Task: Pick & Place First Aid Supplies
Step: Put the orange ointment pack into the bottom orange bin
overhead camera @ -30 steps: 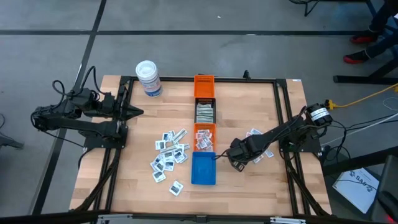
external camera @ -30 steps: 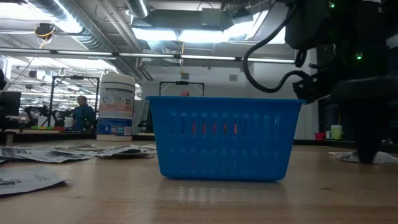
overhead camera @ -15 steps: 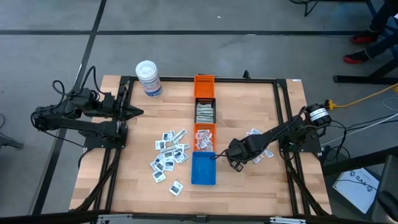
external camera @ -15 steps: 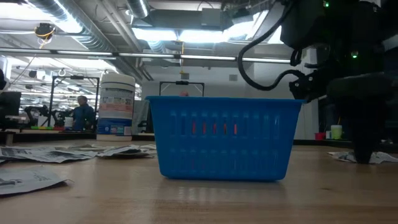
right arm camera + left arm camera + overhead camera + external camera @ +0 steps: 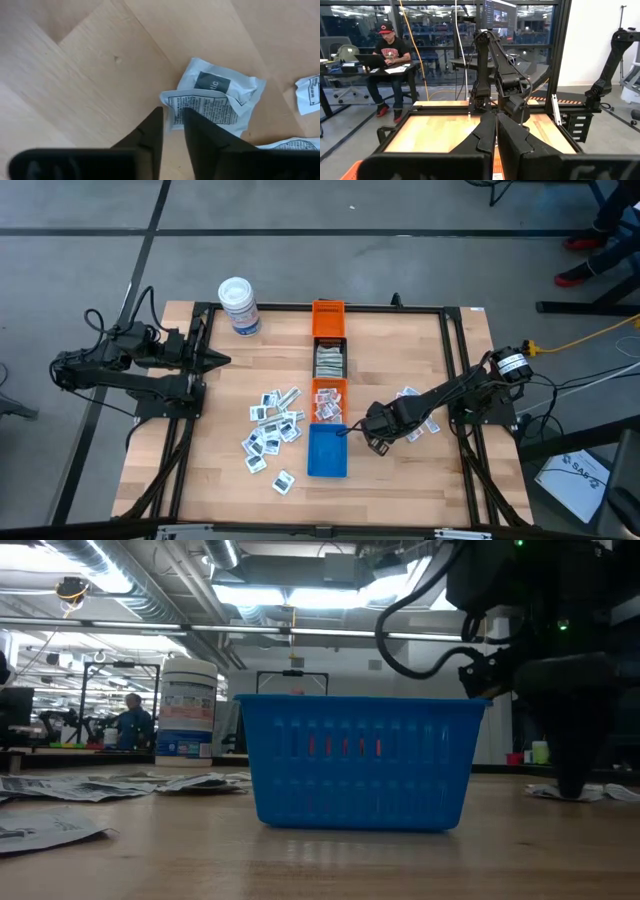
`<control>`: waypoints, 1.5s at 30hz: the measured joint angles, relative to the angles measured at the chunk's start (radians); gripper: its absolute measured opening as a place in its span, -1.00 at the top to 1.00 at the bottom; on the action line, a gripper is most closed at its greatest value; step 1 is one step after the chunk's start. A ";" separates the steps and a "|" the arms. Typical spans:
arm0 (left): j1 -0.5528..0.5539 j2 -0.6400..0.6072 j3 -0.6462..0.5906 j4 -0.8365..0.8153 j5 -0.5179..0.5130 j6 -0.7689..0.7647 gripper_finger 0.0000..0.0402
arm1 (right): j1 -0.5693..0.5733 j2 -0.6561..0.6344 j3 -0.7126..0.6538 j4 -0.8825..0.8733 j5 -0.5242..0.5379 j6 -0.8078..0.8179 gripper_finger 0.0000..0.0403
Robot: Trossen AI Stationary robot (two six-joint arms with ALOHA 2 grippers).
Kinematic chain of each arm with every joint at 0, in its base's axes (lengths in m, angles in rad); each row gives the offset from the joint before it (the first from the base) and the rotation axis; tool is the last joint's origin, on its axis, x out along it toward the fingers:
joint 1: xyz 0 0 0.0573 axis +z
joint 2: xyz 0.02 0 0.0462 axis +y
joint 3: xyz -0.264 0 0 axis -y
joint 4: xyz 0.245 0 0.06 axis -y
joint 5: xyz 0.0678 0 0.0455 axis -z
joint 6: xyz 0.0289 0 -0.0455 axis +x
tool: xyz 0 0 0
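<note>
My right gripper (image 5: 370, 436) is low over the table just right of the blue bin (image 5: 327, 450), partly open over a crumpled white packet with black print (image 5: 215, 102). It also shows in the low view (image 5: 568, 786), with its fingertips down at table height. More packets lie right of it (image 5: 412, 398), and a larger scatter lies flat left of the bins (image 5: 272, 430). My left gripper (image 5: 215, 360) is shut and empty at the table's left edge. My right gripper has its two parted fingertips just over the packet's printed edge (image 5: 171, 106). The fingers come from above, pointing down. The rest of the packet spreads out past the fingertips, on the wood.
A row of bins runs down the table's middle: orange (image 5: 328, 315), black (image 5: 330, 360), orange (image 5: 329, 398) and blue. A white tub with a blue label (image 5: 239, 305) stands at the far left. A person sits at a desk beyond the table (image 5: 387, 60).
My right gripper has gone a little toward the table's left edge, closer to the blue bin, staying low at the table.
</note>
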 joint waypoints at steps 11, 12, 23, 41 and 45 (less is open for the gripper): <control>0.000 0.000 0.000 0.000 0.000 0.000 0.96 | 0.000 0.000 0.000 0.011 -0.022 0.012 0.19; 0.000 0.000 0.000 0.000 0.000 0.000 0.96 | 0.000 0.000 0.001 0.016 -0.023 0.016 0.19; 0.000 0.000 0.000 0.000 0.000 0.000 0.94 | 0.000 -0.001 0.012 0.007 0.012 -0.004 0.41; 0.000 0.000 0.000 0.000 0.000 0.000 0.96 | 0.000 0.015 0.005 0.018 0.016 -0.007 0.70; 0.000 0.000 0.000 0.000 0.000 0.000 0.95 | 0.000 0.013 0.005 0.022 0.016 -0.007 0.85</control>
